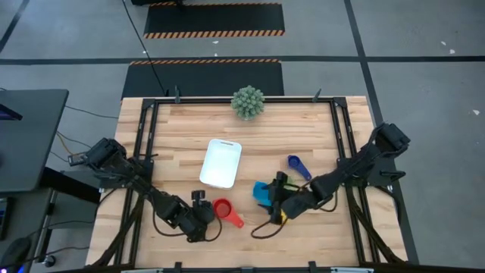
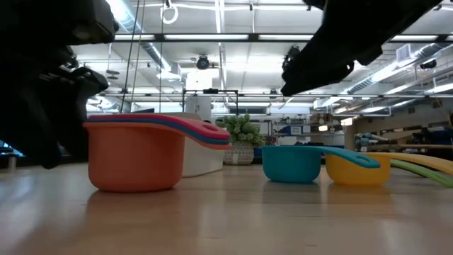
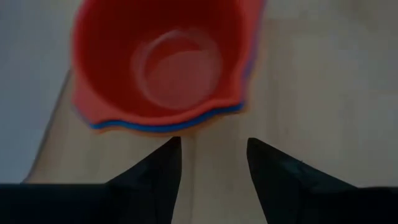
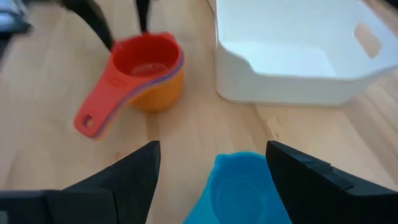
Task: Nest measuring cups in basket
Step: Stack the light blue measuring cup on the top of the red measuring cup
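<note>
A nested stack of measuring cups (image 1: 222, 208), red inside blue inside orange (image 2: 134, 152), stands upright on the table with its handle toward the near right. My left gripper (image 3: 211, 143) is open just short of the stack's rim (image 3: 161, 124), touching nothing. My right gripper (image 4: 214, 146) is open, well above a light blue cup (image 4: 242, 186) that stands on the table (image 1: 261, 193); I see no touch. A yellow cup (image 2: 357, 170) and a green handle (image 2: 425, 170) lie beside it. A dark blue cup (image 1: 295, 163) lies apart. The white basket (image 1: 220, 162) holds nothing.
A spiky green ball plant (image 1: 248, 101) stands at the table's far edge, beyond the basket. Black frame rails run along the left and right sides of the table (image 1: 341, 129). Bare wood lies to the basket's left.
</note>
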Tool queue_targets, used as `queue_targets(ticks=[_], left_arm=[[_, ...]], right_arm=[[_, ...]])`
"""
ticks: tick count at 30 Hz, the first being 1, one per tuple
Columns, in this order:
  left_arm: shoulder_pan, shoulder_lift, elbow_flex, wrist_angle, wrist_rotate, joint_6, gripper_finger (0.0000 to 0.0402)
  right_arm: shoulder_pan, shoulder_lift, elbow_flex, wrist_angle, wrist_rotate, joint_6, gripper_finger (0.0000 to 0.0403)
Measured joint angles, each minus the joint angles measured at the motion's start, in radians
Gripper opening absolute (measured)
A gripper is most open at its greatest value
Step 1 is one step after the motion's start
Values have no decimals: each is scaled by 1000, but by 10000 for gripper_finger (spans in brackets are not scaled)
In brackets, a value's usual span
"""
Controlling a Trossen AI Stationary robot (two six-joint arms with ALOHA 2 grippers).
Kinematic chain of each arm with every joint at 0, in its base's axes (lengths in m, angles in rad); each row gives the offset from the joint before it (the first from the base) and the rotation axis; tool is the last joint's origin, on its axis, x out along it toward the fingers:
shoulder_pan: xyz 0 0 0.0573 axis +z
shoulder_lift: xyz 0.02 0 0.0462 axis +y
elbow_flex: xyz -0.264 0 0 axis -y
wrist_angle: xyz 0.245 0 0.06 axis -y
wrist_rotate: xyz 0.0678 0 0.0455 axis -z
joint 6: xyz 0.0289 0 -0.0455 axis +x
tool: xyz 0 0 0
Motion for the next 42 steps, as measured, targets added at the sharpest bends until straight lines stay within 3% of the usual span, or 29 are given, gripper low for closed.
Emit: queue_targets(ticks=[7,12,19,26,36,42], left_arm=[[-44,0,0,18,0,99,187],[-88,-6,0,57,-71,174,187],[-163,-142,-24,69,-182,230,169],[-149,-315,-179,226,-162,293,143],[-149,-486,-395,501,-150,410,141],[-149,-542,-492,619,-144,496,141]], right_arm=[[-22,134,177,-185,-36,71,299],[-29,207,292,-311,-53,87,299],[-32,282,432,-477,-85,167,291],[-41,296,498,-571,-131,271,277],[-65,297,507,-606,-135,295,277],[-102,297,507,-612,-223,293,277]])
